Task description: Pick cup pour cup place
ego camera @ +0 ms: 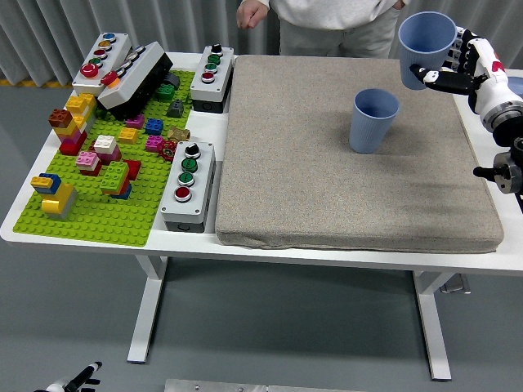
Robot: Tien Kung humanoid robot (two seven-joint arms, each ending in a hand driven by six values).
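Blue cup [426,45] upright, right hand [458,69] gripping it; I'm lifting it above the mat [351,147], clear of the standing cup [374,120].

I see my right arm, which enters from the right edge of the picture. Its black joints are low at the edge, and the white forearm with a red mark goes up toward the far right corner. My right hand [454,67] is raised above the table level, the wrist turned so the palm faces left. The fingers [435,77] are curled around a blue cup [426,47], which I hold upright. A person's hand [251,13] hangs at the far side, loosely closed.
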